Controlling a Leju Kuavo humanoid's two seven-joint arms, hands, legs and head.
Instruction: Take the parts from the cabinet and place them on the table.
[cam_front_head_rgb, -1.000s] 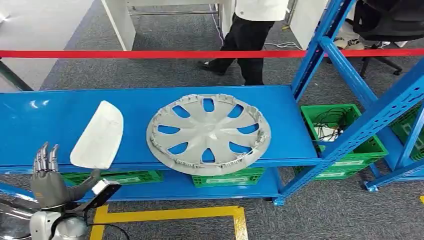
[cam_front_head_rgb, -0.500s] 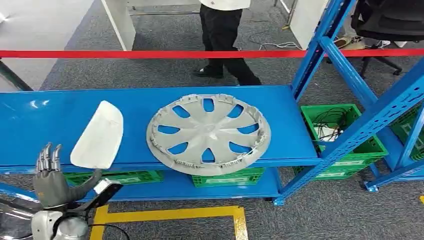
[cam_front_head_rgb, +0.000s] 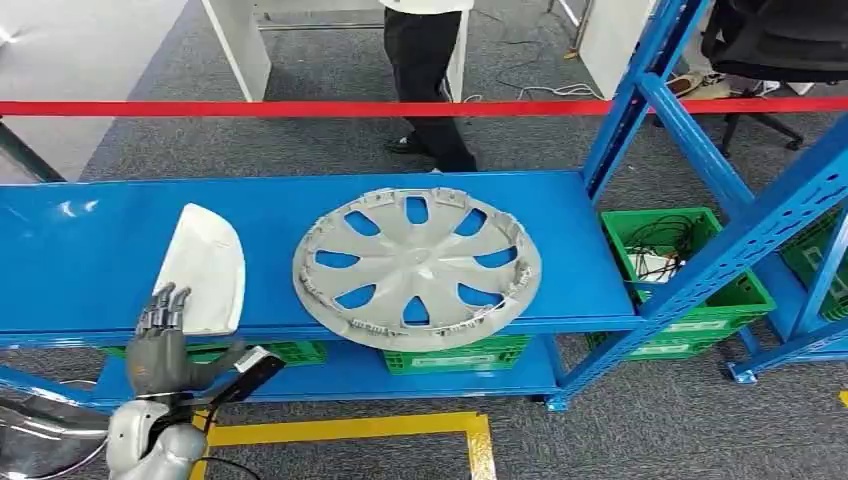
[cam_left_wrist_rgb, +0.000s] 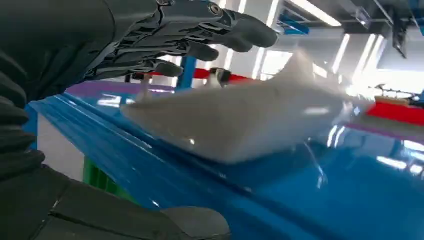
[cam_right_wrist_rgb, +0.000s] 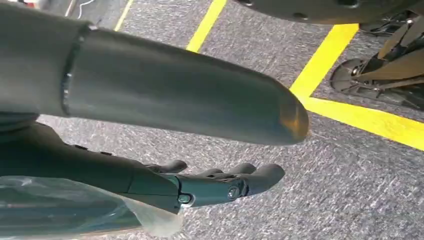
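- Since both parts lie on the cabinet's blue shelf (cam_front_head_rgb: 560, 250), you can judge the task as barely begun: nothing is lifted yet, and nothing sits on any table.
- You have the white curved panel (cam_front_head_rgb: 205, 268) at the shelf's left front, with the grey wheel cover (cam_front_head_rgb: 417, 266) just beside it toward the middle, its rim overhanging the shelf's front edge.
- Your left hand (cam_front_head_rgb: 160, 345) is raised at the shelf's front edge, palm forward, its fingers (cam_front_head_rgb: 163, 305) apart and overlapping the near end of the panel.
- From the left wrist view, those fingers (cam_left_wrist_rgb: 200, 35) arch over the panel (cam_left_wrist_rgb: 250, 125) with the thumb below the shelf edge; you cannot tell whether they touch it.
- Your right hand (cam_right_wrist_rgb: 210, 185) hangs over the carpeted floor, fingers loosely extended, holding nothing.
- Left for you: closing on the panel, carrying it to the table, then the wheel cover.
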